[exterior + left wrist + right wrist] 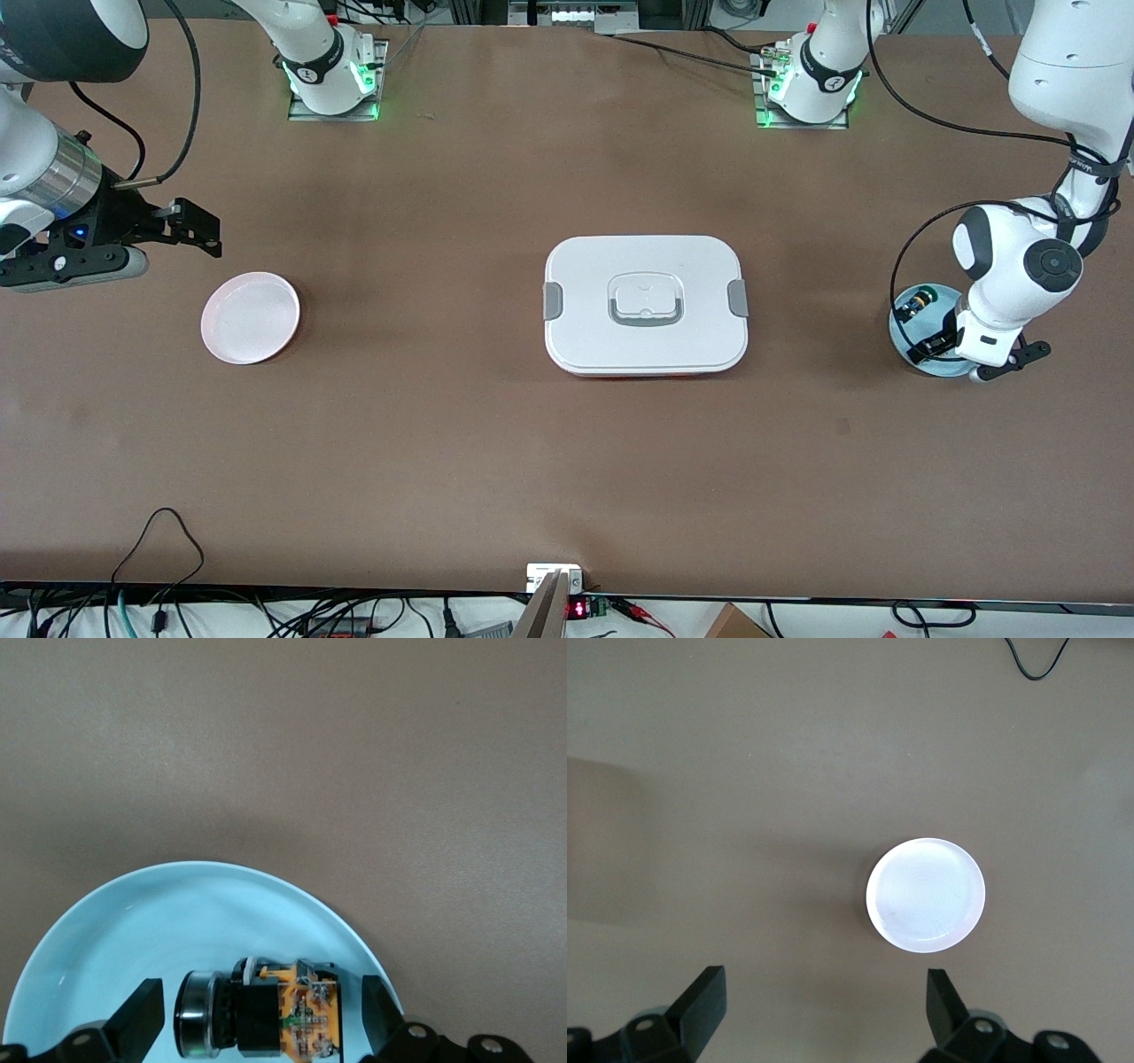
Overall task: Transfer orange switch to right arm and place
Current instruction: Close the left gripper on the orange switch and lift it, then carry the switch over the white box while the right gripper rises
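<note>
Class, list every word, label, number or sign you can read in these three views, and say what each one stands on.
None can be read.
Red display at the table edge nearest the front camera: lit digits, too small to read.
Round marks on both arm bases: too small to read.
White lidded box, pink plate, blue plate, orange switch: no text visible.

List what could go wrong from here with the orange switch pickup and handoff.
The left gripper is open astride the orange switch on the light blue plate; closing off-centre could roll or tilt it on the plate. A second, green-capped part shares the plate and could get nudged. The open right gripper waits near the pink plate, with the lidded white box between the two arms.
</note>
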Tool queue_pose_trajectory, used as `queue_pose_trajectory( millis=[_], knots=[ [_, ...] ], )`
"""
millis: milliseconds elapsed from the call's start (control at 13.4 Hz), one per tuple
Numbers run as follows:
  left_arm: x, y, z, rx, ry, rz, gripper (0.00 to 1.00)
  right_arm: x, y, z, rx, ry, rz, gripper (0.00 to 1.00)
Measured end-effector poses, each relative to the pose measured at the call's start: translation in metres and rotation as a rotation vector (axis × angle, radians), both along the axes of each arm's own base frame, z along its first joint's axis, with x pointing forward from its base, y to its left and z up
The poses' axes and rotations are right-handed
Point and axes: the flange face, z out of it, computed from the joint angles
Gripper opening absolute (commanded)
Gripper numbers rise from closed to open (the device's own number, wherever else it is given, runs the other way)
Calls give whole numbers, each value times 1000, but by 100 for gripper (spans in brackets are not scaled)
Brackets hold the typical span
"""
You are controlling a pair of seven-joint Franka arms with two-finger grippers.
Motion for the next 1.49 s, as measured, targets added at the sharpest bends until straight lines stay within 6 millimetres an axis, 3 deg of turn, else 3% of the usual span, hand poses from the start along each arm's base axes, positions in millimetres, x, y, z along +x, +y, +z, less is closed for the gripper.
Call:
queue_pose_trajectory(
  millis=[149,520,892,1041,1264,1487],
  knots=[
    [-1,1,-1,-1,2,4,90,0,0,0,0,0,0,100],
    [-2,2,-1,-1,1,6,42,0,0,0,0,0,0,100],
    [1,-3,4,-6,31,2,36,0,0,0,0,0,1,100],
    [14,-11,31,-13,111,0,35,0,0,0,0,0,1,100],
    [40,-34,106,-22,238,-11,32,0,0,0,0,-1,1,100],
    [61,-76,183,-34,337,-51,25,0,1,0,0,-1,2,100]
  ],
)
